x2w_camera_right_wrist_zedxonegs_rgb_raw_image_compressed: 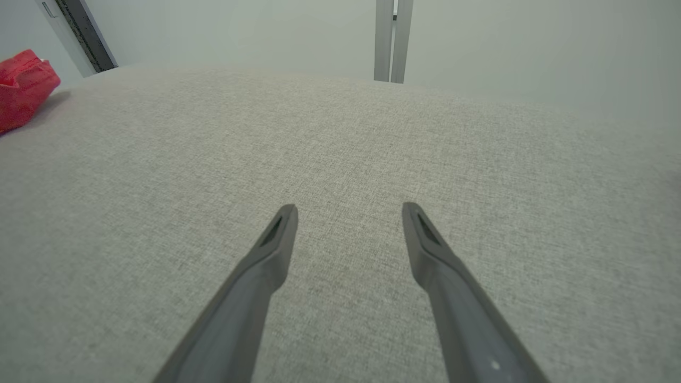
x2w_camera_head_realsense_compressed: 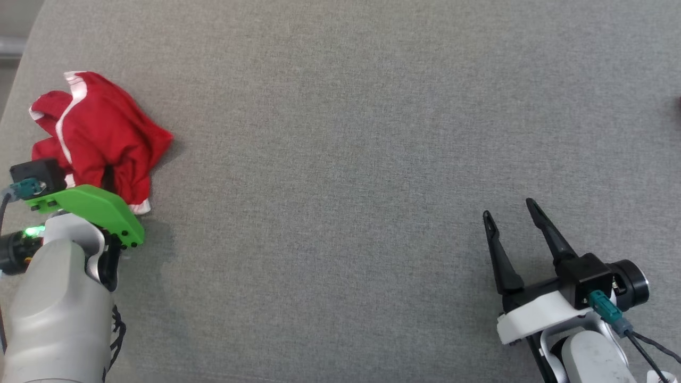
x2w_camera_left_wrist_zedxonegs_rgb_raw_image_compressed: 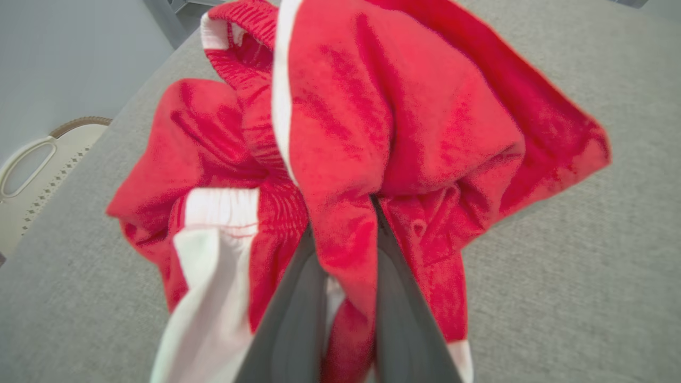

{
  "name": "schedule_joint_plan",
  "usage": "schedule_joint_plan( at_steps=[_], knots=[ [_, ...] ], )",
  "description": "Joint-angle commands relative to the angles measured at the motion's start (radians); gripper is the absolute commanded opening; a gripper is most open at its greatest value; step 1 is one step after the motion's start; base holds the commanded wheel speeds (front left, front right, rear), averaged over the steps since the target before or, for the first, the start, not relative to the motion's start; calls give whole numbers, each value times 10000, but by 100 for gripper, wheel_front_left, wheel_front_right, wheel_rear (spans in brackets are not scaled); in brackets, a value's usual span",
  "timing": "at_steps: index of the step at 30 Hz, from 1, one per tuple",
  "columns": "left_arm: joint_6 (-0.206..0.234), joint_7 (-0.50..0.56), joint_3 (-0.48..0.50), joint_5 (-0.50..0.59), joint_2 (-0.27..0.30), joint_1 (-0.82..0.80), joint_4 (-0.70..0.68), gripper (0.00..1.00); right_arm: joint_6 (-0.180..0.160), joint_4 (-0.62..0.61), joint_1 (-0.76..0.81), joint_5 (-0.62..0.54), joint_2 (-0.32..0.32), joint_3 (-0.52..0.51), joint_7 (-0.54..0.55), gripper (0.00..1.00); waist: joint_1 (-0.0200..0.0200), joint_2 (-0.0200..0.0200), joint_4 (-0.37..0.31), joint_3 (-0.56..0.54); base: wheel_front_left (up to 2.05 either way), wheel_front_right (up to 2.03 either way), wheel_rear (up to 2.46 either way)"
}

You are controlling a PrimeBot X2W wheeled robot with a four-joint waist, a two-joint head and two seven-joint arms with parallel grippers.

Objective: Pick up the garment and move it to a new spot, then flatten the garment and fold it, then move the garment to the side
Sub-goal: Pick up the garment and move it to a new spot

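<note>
Two end effectors sit nearest: the right end effector (x2w_camera_head_realsense_compressed: 508, 209), fingers spread wide and empty, over the bare grey tabletop (x2w_camera_head_realsense_compressed: 340, 159); the left end effector (x2w_camera_left_wrist_zedxonegs_rgb_raw_image_compressed: 343, 229), clamped on a fold of the crumpled red shorts (x2w_camera_head_realsense_compressed: 101, 138). Those white-striped shorts rest by the tabletop's left edge, well apart from the right arm.

We see soft, even, bright light with faint shadows on the grey cloth surface (x2w_camera_head_realsense_compressed: 340, 133). In our left wrist view the red garment (x2w_camera_left_wrist_zedxonegs_rgb_raw_image_compressed: 404, 106) blurs up close, and the wide-angle edges bend.

Left tool (x2w_camera_left_wrist_zedxonegs_rgb_raw_image_compressed: 343, 223) seemingly closed, right (x2w_camera_head_realsense_compressed: 508, 207) agape
</note>
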Motion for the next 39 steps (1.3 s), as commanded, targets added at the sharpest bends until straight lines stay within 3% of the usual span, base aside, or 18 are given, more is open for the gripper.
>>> schedule_joint_plan(
  at_steps=[1,6,13,20,24,30,39],
  knots=[
    [-45,-76,-281,-87,-30,-142,-279,0,-17,71,170,92,69,78,-26,100,0,0,121,-1043,0,0,0],
    [-42,309,-1512,-859,-268,401,-1936,0,-19,216,495,337,260,271,-26,100,0,0,-62,-2092,0,0,0],
    [-42,1472,-3459,-1932,-229,1810,-5924,0,-17,270,1020,822,326,430,-26,100,0,0,-687,-2938,0,0,0],
    [1,2836,-4684,-2474,-503,3150,-9844,0,-17,199,1251,999,328,383,-26,100,0,0,-1714,-3015,0,0,0],
    [73,3699,-5339,-2799,-595,3711,-11329,0,-17,133,1182,986,329,372,-26,100,0,0,-2449,-2842,0,0,0],
    [286,4347,-5674,-2960,-673,3758,-11582,0,-17,50,925,1093,331,396,-26,100,0,0,-3745,-2389,0,0,0],
    [939,2664,-4966,-1339,-629,1985,-9014,0,-17,3,856,1414,335,257,-26,100,0,0,-5225,-1864,0,0,0]
  ],
)
